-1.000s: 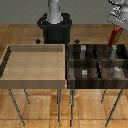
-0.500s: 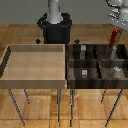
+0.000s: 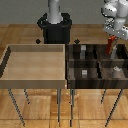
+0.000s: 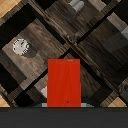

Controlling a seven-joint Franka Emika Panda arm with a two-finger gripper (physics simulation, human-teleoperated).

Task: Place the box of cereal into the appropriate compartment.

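Cereal is airborne: the box of cereal [image 3: 111, 46] hangs upright from the end effector [image 3: 112, 38], clamped by its upper end so it can drop edge-first into 1 of the 4 cells of the dark divided bin [image 3: 95, 80] below; 1 light open bin [image 3: 35, 79] sits alongside; 3 small grey blocks [image 3: 84, 73] show.

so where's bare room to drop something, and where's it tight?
The light wooden bin on the exterior view's left shows a wholly bare floor. The dark divided bin is crowded: small grey blocks sit in several compartments. The gripper holds the red cereal box above its far right compartment.
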